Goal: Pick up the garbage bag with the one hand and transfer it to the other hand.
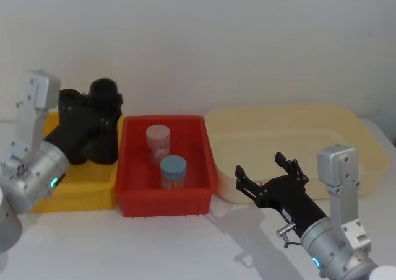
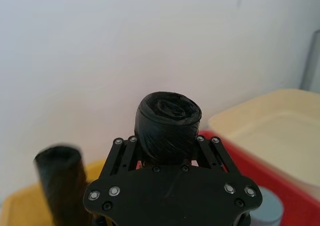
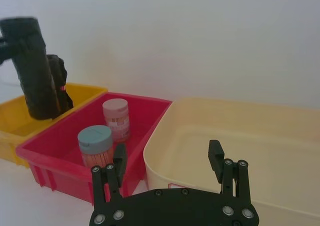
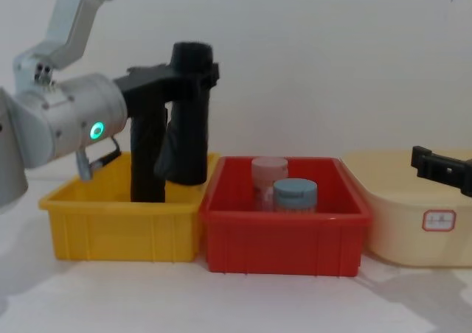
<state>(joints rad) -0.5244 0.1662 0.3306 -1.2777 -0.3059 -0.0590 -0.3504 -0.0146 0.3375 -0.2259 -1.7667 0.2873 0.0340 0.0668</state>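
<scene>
Left end effector (image 2: 166,142) grips garbage bag (image 2: 168,118) (roughly upright).

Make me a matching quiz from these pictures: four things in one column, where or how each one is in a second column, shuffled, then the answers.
Column one:
1. garbage bag
2. slimmer black roll
3. blue-lidded jar
4. right gripper

Column two:
A. open, on the near side of the cream tub
B. in the red bin
C. clamped in the left gripper
D. standing in the yellow bin

Pairs: 1-C, 2-D, 3-B, 4-A.
</scene>
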